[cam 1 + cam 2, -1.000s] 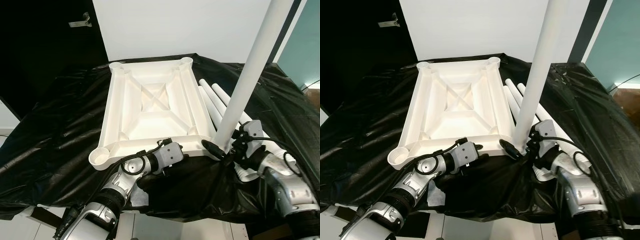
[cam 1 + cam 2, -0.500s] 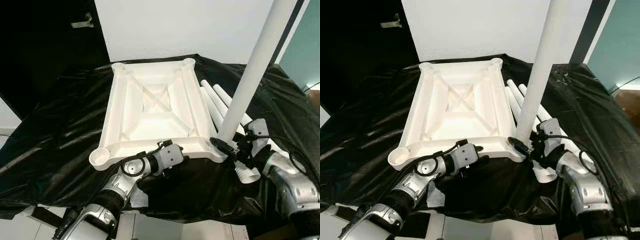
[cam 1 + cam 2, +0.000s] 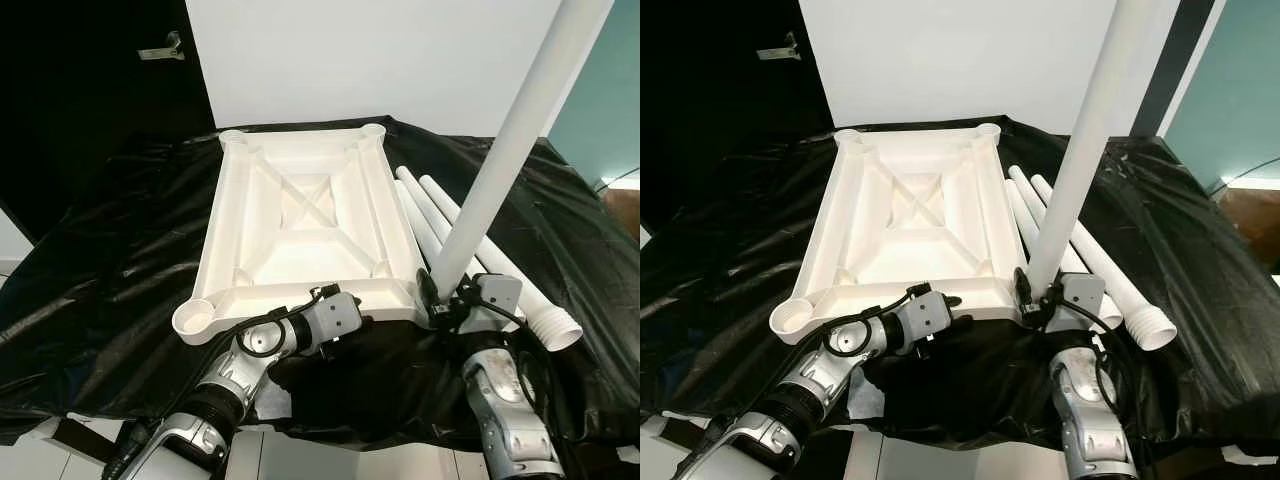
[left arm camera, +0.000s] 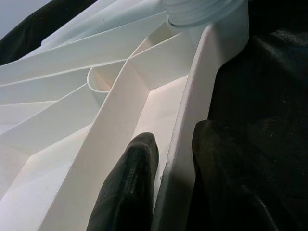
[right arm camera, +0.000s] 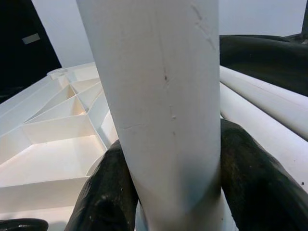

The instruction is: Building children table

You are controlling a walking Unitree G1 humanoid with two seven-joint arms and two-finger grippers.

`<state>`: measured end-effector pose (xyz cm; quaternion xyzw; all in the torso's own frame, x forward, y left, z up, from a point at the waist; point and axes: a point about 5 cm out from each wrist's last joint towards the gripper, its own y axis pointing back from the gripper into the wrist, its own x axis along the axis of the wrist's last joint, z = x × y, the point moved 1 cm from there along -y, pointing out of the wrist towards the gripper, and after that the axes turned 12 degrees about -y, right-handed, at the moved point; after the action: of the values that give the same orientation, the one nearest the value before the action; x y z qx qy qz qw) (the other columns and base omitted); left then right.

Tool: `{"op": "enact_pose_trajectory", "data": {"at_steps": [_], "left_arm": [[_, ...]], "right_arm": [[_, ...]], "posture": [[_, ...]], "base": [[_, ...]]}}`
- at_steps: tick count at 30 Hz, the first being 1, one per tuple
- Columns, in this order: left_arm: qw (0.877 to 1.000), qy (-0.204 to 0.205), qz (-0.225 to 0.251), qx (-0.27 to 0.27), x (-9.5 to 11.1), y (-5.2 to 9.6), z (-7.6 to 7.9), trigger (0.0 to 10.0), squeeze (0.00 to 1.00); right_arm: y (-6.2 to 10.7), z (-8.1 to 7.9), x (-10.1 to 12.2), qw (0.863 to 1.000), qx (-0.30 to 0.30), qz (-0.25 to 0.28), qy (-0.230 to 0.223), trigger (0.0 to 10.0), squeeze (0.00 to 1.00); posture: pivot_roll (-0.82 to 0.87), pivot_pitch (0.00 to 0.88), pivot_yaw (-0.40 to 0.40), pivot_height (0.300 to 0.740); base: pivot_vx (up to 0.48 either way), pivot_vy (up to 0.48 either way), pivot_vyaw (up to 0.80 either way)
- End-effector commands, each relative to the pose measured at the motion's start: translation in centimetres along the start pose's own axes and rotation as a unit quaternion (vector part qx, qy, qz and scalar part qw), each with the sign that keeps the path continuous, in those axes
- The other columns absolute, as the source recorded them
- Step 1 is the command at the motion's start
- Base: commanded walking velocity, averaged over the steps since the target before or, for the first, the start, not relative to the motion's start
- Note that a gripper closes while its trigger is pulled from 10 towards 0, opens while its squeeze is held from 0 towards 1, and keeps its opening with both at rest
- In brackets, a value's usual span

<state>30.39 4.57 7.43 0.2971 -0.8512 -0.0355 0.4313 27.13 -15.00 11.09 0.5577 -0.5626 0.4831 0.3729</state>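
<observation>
While the head view shows me the whole upturned tabletop (image 3: 300, 225) on the black sheet (image 3: 110, 250), the left wrist view shows the left gripper (image 4: 168, 192) pinching its near rim. My right gripper (image 5: 173, 192) clamps one upright leg (image 3: 500, 165) at the near right corner. Three more legs (image 3: 1110, 275) lie beside it.

Upright table leg (image 3: 500, 170): upper end cut off at 1 o'clock; foot and near-right tabletop socket hidden behind right claw (image 3: 445, 303). Desk concealed under black sheet (image 3: 120, 230).
</observation>
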Motion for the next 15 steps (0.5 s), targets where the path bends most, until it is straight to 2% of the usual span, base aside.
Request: {"op": "enact_pose_trajectory", "data": {"at_steps": [1, 2, 3, 4, 5, 6, 7, 8, 9, 10, 15], "left_arm": [[0.997, 0.035, -0.058, -0.040, -2.2, 0.2, 2.9, 10.0, 0.00], [0.997, 0.035, -0.057, -0.040, -2.2, 0.2, 2.8, 10.0, 0.00], [0.997, 0.034, -0.058, -0.040, -2.2, 0.2, 2.7, 10.0, 0.00], [0.997, 0.034, -0.058, -0.040, -2.2, 0.2, 2.7, 10.0, 0.00], [0.997, 0.034, -0.058, -0.040, -2.2, 0.2, 2.7, 10.0, 0.00], [0.997, 0.035, -0.058, -0.040, -2.2, 0.2, 2.8, 10.0, 0.00], [0.997, 0.035, -0.058, -0.040, -2.2, 0.2, 2.8, 10.0, 0.00], [0.997, 0.036, -0.058, -0.040, -2.2, 0.2, 2.8, 10.0, 0.00], [0.997, 0.036, -0.058, -0.040, -2.2, 0.2, 2.8, 10.0, 0.00], [0.997, 0.037, -0.058, -0.039, -2.2, 0.2, 2.8, 10.0, 0.00], [0.997, 0.037, -0.058, -0.038, -2.1, 0.1, 2.7, 10.0, 0.00]], "right_arm": [[0.2, 0.2, -1.4, 0.999, -0.026, -0.029, -0.012, 0.0, 0.00], [0.1, 0.2, -1.3, 0.999, -0.034, -0.025, -0.004, 0.0, 0.00], [-0.1, -0.2, -1.3, 0.999, -0.017, -0.031, 0.004, 1.3, 0.00], [-0.1, -0.2, -1.3, 0.999, -0.017, -0.031, 0.004, 1.3, 0.00], [-0.2, -0.6, -1.3, 0.999, 0.001, -0.038, 0.006, 3.6, 0.00], [-0.3, -0.9, -1.3, 0.999, 0.023, -0.043, 0.007, 10.0, 0.00], [-0.3, -0.9, -1.3, 0.999, 0.023, -0.043, 0.007, 10.0, 0.00], [-0.5, -1.1, -1.1, 0.998, 0.036, -0.041, 0.021, 10.0, 0.26], [-0.5, -1.1, -0.8, 0.998, 0.041, -0.035, 0.026, 10.0, 0.85], [-0.7, -0.8, -0.3, 0.998, 0.045, -0.028, 0.037, 10.0, 1.00], [-1.0, -0.1, 0.5, 0.996, 0.060, -0.025, 0.063, 10.0, 1.00]], "posture": [[-0.03, 0.026, -0.001, 0.740], [-0.03, 0.027, 0.001, 0.740], [-0.04, 0.027, 0.001, 0.740], [-0.04, 0.027, 0.001, 0.740], [-0.04, 0.027, 0.001, 0.740], [-0.04, 0.026, 0.000, 0.740], [-0.04, 0.026, 0.000, 0.740], [-0.04, 0.027, 0.000, 0.740], [-0.04, 0.027, 0.000, 0.740], [-0.04, 0.027, -0.001, 0.740], [-0.05, 0.027, -0.003, 0.740]], "base": [[0.000, 0.000, 0.00], [0.000, 0.000, 0.00], [0.000, 0.000, 0.00], [0.000, 0.000, 0.00], [0.000, 0.000, 0.00], [0.000, 0.000, 0.00], [0.000, 0.000, 0.00], [0.000, 0.000, 0.00], [0.000, 0.000, 0.00], [0.000, 0.000, 0.00], [0.000, 0.000, 0.00]]}}
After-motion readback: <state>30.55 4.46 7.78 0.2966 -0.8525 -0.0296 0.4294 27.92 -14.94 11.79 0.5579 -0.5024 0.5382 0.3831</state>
